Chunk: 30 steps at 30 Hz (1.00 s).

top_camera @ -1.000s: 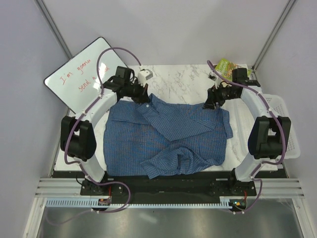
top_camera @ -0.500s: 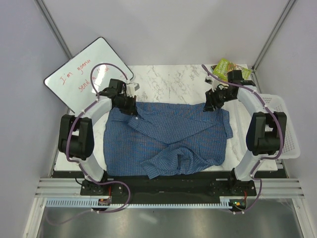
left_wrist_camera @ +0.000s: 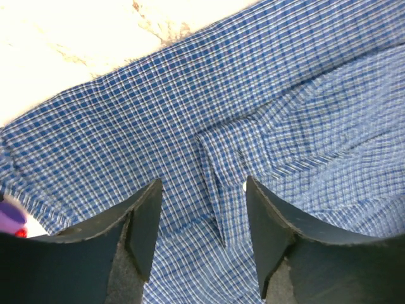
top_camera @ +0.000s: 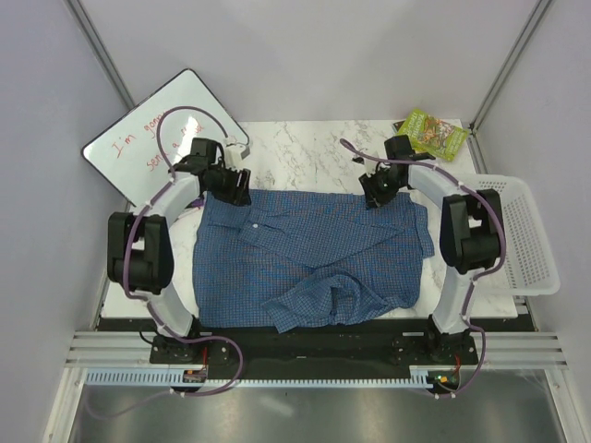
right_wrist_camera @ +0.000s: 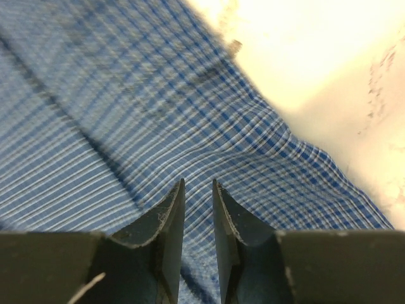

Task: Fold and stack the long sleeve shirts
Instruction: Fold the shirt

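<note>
I am holding my left gripper (left_wrist_camera: 202, 185) spread wide above the blue checked shirt (top_camera: 314, 245), while my right gripper (right_wrist_camera: 197, 185) is closing just above the cloth near its far edge.

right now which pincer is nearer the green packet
Right. The right pincer is at the shirt's far edge, just left of the green packet; the left pincer is across the shirt, at its far left corner.

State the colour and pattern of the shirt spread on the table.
Blue with a fine white check; the shirt shows it best in the left wrist view.
</note>
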Each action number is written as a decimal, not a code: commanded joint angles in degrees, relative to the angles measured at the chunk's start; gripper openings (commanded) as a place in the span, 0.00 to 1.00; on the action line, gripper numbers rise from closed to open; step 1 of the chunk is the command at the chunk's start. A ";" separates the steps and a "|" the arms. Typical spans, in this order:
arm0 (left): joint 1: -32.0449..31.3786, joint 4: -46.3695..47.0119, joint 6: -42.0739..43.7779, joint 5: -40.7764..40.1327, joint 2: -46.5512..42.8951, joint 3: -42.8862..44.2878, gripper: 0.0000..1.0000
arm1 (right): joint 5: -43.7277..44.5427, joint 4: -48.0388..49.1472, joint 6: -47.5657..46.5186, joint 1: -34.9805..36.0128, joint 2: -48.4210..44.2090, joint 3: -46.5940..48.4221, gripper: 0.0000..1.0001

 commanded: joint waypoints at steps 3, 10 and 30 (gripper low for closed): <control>0.13 -2.74 2.00 -3.49 6.73 2.33 0.59 | 11.00 3.00 0.83 0.13 7.24 4.22 0.28; 0.65 -3.35 2.87 -5.87 15.85 7.93 0.52 | 16.98 3.88 0.46 -1.18 13.48 6.77 0.26; 0.04 -15.56 4.36 18.03 0.27 14.76 0.68 | -13.05 -17.37 -6.10 -0.94 -8.80 12.67 0.67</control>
